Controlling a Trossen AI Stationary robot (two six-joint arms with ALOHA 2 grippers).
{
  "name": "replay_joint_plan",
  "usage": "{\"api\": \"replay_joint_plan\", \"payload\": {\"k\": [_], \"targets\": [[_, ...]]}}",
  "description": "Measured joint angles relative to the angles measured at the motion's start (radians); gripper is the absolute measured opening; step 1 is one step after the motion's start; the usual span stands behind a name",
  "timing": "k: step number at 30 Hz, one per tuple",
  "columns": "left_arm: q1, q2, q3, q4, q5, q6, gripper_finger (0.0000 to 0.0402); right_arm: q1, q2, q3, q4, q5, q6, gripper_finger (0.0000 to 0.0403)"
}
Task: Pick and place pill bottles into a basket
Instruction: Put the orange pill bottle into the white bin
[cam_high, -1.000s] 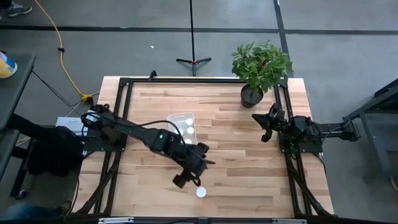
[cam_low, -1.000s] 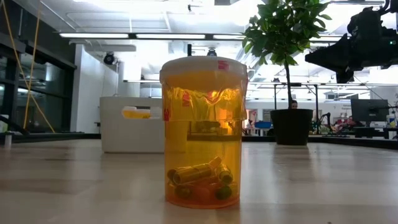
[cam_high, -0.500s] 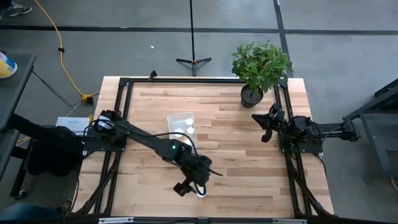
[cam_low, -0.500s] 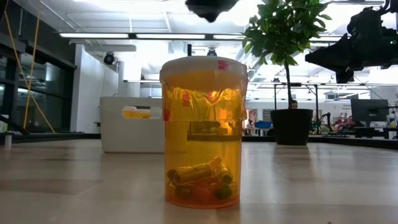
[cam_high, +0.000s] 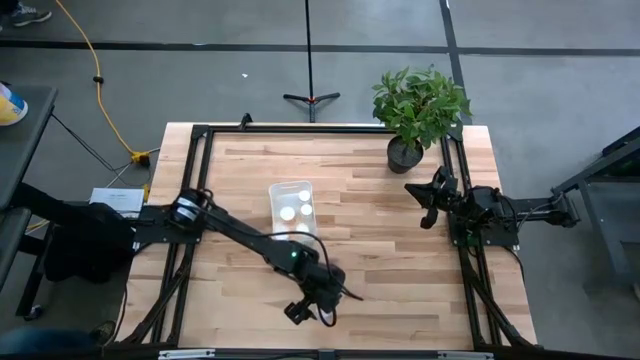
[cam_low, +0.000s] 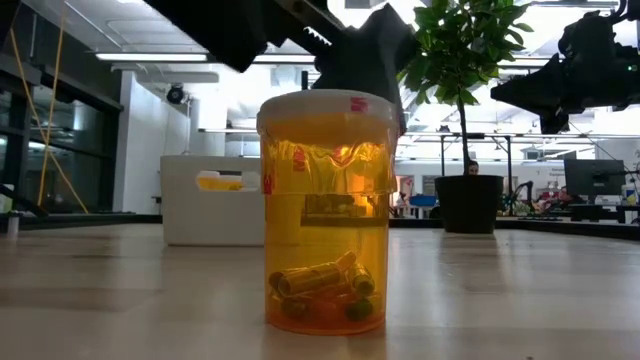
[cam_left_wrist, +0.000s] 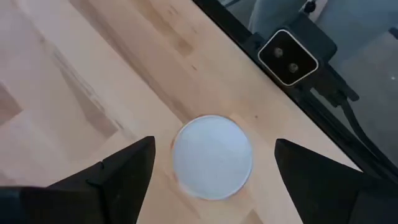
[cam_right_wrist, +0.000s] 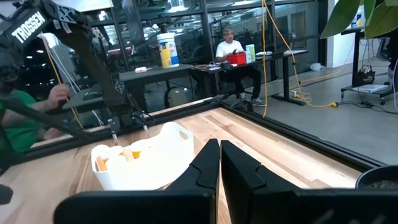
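One pill bottle (cam_low: 325, 210), orange and see-through with a round white cap (cam_left_wrist: 212, 157), stands upright on its base near the table's near edge. My left gripper (cam_left_wrist: 212, 155) is open right above it, one finger on each side of the cap, apart from it; in the high view my left gripper (cam_high: 318, 305) covers the bottle. The white basket (cam_high: 292, 203) sits at mid-table with about four white-capped bottles inside. My right gripper (cam_high: 426, 200) waits shut at the table's right side.
A potted plant (cam_high: 404, 152) stands at the far right corner, close to my right gripper. A small camera box (cam_left_wrist: 288, 56) sits on the black frame past the near edge. People sit at desks in the room beyond the table (cam_right_wrist: 233, 50).
My left gripper has gone toward the table's near edge and down, from beside the bottle to right over its cap. In the low view it has come into the picture above the bottle. The bottle has stayed in place.
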Motion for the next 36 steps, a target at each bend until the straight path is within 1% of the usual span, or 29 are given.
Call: {"api": "replay_joint_plan", "payload": {"k": [4, 7, 10, 17, 20, 30, 33, 36], "targets": [[-0.007, 0.034, 0.000, 0.020, -0.005, 0.000, 0.0359, 0.000, 0.000, 0.000, 0.000, 0.000, -0.004, 0.0007], [-0.012, 0.053, 0.000, 0.065, 0.001, 0.002, 0.0358, 0.000, 0.000, 0.000, 0.000, 0.000, -0.006, 0.0007], [-0.014, 0.068, 0.001, 0.067, 0.000, 0.019, 0.0358, 0.000, 0.000, 0.000, 0.000, 0.000, -0.006, 0.0007], [-0.011, 0.070, 0.001, 0.079, -0.034, 0.033, 0.0356, 0.000, 0.000, 0.000, 0.000, 0.000, -0.006, 0.0007], [-0.011, 0.070, 0.001, 0.086, -0.035, 0.034, 0.0340, 0.000, 0.000, 0.000, 0.000, 0.000, -0.006, 0.0007], [-0.011, 0.068, 0.001, 0.057, -0.035, 0.033, 0.0244, 0.000, 0.000, 0.000, 0.000, 0.000, -0.006, 0.0007], [-0.010, 0.067, 0.001, 0.047, -0.036, 0.032, 0.0243, 0.000, 0.000, 0.000, 0.000, 0.000, -0.007, 0.0007], [-0.011, 0.066, 0.001, 0.043, -0.059, 0.030, 0.0246, 0.000, 0.000, 0.000, 0.000, 0.000, -0.007, 0.0007]]}}
